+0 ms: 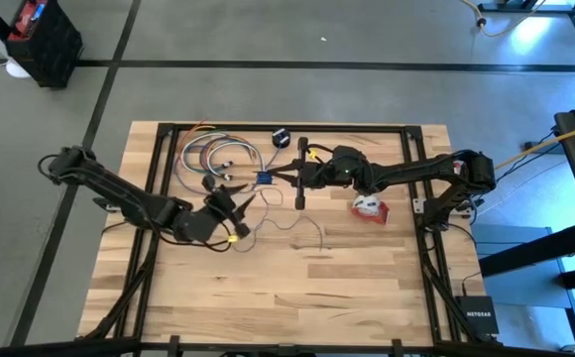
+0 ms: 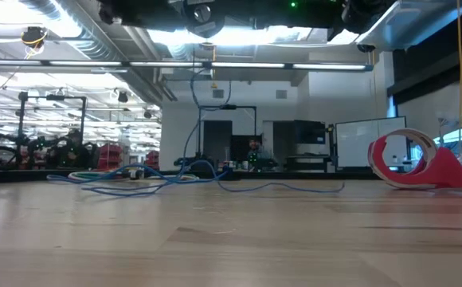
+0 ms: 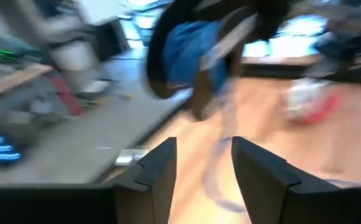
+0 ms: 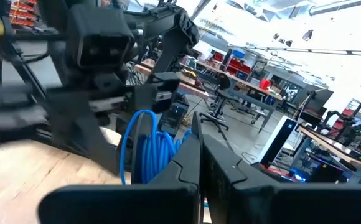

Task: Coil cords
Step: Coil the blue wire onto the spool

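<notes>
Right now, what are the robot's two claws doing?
Left gripper: open, holding nothing.
Right gripper: shut on the rim of the blue cord's spool.

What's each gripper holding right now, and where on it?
Right gripper is shut on the blue cord's spool, pinching the rim of the spool. Left gripper has its fingers apart with nothing between them.

overhead, table-level, two close wrist views
</notes>
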`<act>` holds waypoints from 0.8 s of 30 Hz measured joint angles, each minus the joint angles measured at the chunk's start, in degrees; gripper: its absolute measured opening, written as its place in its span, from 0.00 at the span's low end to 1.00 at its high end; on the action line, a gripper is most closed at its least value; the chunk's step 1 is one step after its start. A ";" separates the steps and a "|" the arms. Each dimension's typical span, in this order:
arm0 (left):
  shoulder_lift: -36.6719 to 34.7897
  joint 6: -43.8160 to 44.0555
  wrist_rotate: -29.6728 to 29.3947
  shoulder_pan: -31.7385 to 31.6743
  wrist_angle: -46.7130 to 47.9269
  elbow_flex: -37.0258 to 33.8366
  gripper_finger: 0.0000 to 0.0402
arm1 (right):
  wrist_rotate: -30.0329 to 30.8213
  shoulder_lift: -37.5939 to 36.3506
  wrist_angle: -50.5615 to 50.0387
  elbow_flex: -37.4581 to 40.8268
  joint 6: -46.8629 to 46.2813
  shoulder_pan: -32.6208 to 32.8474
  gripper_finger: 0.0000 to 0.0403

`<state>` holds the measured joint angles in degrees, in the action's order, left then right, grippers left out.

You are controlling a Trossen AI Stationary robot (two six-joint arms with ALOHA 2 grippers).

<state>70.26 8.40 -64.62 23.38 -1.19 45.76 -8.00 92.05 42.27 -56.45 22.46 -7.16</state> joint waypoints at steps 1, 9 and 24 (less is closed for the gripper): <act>-0.87 1.02 2.98 0.04 0.76 0.29 0.38 | 0.00 0.00 0.01 0.00 0.02 0.00 0.02; -1.41 3.92 10.52 -2.08 1.97 0.52 0.41 | 0.03 0.00 0.32 0.00 0.09 0.02 0.02; 0.35 9.21 18.14 -5.06 11.65 0.52 0.40 | 0.06 -0.16 -0.15 0.00 0.42 0.02 0.02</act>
<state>70.61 17.61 -46.48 18.32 10.46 46.28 -7.94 91.89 42.12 -56.45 22.87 -7.14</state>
